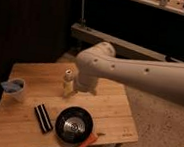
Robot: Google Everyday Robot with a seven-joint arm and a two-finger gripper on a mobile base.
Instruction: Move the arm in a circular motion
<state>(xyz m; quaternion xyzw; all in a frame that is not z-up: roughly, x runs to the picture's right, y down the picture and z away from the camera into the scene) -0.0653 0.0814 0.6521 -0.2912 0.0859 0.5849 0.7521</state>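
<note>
The large off-white arm (136, 73) reaches in from the right edge of the camera view, above the wooden table (111, 110). Its thick tubular segment has small dark holes and ends in a rounded joint (94, 63) over the table's back middle. The gripper (79, 88) hangs below that joint, right beside a small white bottle-like figure (67, 82) that stands upright on the table. I cannot tell whether the two touch.
On the table are a white cup (14, 88) at the left, a black striped block (43, 117), a round black bowl (74, 125) at the front, and an orange stick (86, 143) at the front edge. A dark shelf rail (119, 43) runs behind.
</note>
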